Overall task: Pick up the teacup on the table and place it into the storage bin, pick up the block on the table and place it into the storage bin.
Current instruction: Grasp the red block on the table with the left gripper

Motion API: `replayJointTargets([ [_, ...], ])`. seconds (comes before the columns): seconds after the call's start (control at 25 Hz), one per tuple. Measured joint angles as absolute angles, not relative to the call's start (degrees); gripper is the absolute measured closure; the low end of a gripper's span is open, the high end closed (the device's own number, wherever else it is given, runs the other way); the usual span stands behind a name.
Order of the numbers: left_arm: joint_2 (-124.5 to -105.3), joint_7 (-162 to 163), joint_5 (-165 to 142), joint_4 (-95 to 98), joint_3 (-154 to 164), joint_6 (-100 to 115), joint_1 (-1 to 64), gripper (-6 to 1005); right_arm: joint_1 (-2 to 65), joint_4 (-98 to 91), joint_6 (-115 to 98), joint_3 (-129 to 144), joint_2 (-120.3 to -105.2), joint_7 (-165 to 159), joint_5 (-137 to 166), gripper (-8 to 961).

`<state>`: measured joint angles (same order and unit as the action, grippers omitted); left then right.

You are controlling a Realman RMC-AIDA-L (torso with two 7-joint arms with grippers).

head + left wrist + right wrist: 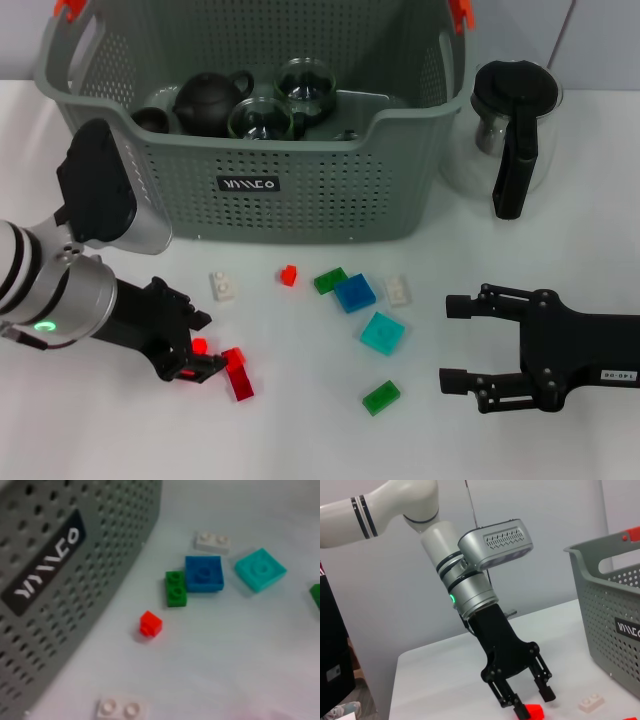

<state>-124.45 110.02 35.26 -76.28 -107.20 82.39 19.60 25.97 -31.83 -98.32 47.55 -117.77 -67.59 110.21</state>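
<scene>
The red block is lying on the white table, well in front of the storage bin and over toward the robot's left. It is a translucent red brick, flat and elongated, and its long axis is running slantwise, from near the left gripper away toward the robot's front edge of the table. It is sitting right at the gripper's fingertips: the near end looks to be touching or just inside the tip line, though I cannot tell whether it is truly between the pads. In the right wrist view the left gripper is pointing down at the table with its fingers parted, one tip at the block, so the jaws are standing open with nothing held.

The left arm is plainly the nearer one, and the coming grasp seems to be turning on getting the fingers across the brick's short side.

The right gripper is waiting well apart on the other side, fingers spread wide and empty. Other bricks, blue and teal, are lying between them.
</scene>
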Motion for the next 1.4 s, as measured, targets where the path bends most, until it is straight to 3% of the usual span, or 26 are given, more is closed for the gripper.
replayJointTargets([
  [1.4,-124.47,110.2,32.8,-75.6,-109.5,82.3,19.1,600,26.3,-31.9,-98.6,47.6,-117.68,-67.6,110.1,39],
])
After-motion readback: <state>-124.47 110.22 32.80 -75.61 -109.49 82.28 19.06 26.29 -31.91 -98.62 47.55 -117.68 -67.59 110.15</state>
